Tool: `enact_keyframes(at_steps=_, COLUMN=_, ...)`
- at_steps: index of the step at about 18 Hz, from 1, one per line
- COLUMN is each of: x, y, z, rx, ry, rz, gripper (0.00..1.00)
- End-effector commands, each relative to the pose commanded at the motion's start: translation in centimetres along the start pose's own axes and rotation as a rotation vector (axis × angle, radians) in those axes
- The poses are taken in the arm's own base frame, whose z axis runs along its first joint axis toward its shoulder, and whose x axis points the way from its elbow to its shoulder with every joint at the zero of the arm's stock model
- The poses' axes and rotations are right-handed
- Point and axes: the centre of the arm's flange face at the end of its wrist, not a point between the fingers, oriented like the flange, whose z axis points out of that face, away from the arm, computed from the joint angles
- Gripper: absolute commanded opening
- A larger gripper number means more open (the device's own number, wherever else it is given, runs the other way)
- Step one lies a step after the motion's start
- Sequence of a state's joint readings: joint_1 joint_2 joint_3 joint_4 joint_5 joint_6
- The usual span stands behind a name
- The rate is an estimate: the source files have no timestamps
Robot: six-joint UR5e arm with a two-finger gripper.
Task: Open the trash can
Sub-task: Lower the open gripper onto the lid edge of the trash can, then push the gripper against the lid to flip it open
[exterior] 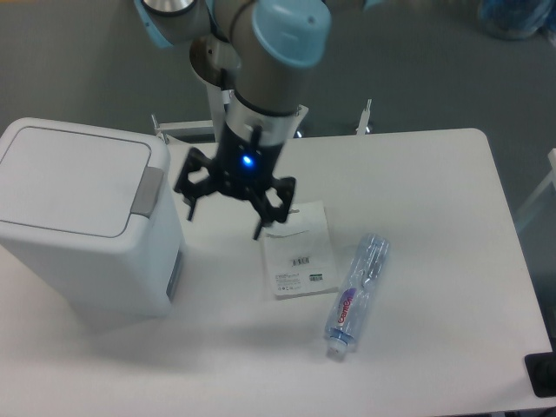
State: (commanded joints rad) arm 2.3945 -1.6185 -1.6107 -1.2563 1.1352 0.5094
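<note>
- Right now the gripper (224, 213) hangs above the white table (434, 182), its two black fingers spread wide with nothing between them: released and empty.
- One fingertip (189, 214) points down on the side nearer the trash can (87, 226); the other (259, 231) sits over the top left corner of a flat white packet (300, 252). That tip is well above the packet, not touching it.
- A small blue light glows on the gripper body, just below the grey wrist of the arm (265, 78), whose light-blue joint cap fills the top of the view.
- The trash can stands at the left end of the table, a big white box with rounded corners. Its flat lid (74, 178) is down and closed.
- A grey push tab (148, 191) sits on the lid's right edge, facing the gripper. The gripper is near the tab but apart from it, with bare table showing between them.
- The flat packet lies near the middle of the table, with a barcode on its lower half.
- Just right of the packet a clear plastic bottle (356, 295) lies on its side, its red-lettered label up and its cap toward the front edge of the table.
</note>
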Motion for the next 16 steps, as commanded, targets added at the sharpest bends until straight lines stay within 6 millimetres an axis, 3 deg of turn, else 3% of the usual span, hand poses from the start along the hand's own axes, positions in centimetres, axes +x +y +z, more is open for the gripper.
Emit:
enact_keyframes(at_steps=5, x=0.1, y=-0.7, z=-1.2, rx=0.034, ry=0.008, rz=-0.029, gripper=1.0)
enact_keyframes(at_steps=12, x=0.8, y=-0.7, z=-0.5, rx=0.028, ry=0.026, rz=-0.065, gripper=1.0)
enact_keyframes(at_steps=16, x=1.7, y=-0.9, z=0.9, rx=0.005, ry=0.042, rz=-0.072, gripper=1.0)
